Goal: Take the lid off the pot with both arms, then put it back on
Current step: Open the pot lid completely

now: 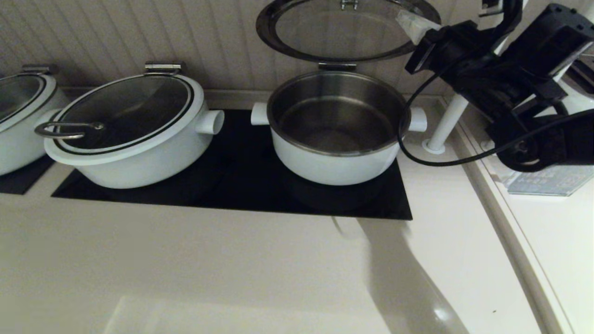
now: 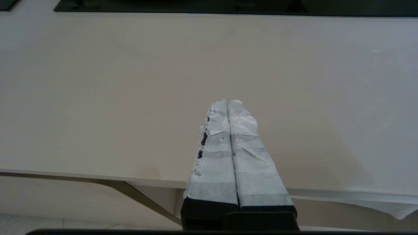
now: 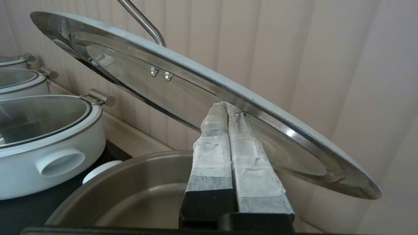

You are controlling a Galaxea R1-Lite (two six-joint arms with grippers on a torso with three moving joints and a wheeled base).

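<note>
1. While the pot point(image 1: 335, 134) sits open on the black cooktop point(image 1: 241, 185), the lid point(image 1: 345, 30) stands swung up on its hinge behind it, tilted back toward the ribbed wall point(image 1: 139, 32), its underside facing out over the steel interior.
2. Up at the lid's right edge, the right gripper point(image 3: 226, 105) has its two tape-wrapped fingers point(image 3: 212, 143) pressed together, nothing between them; their tips touch the underside of the lid's steel rim, above the pot's mouth.
3. From the head view, the right arm point(image 1: 506, 69) reaches in from the right, a black cable point(image 1: 408, 148) looping down past the pot's right side handle point(image 1: 417, 119).
4. The left gripper point(image 2: 227, 102) hangs low over the pale countertop point(image 2: 130, 81) near its front edge, well apart from the pot; its taped fingers are likewise closed against each other and hold nothing.
5. To the left on the same cooktop stands a wider white pot point(image 1: 134, 134) with its own lid on, and a loop handle point(image 1: 67, 130) overhanging its rim.
6. A third covered pot point(image 1: 21, 116) shows at the far left edge.
7. A white post point(image 1: 445, 123) rises from the counter just right of the open pot.
</note>
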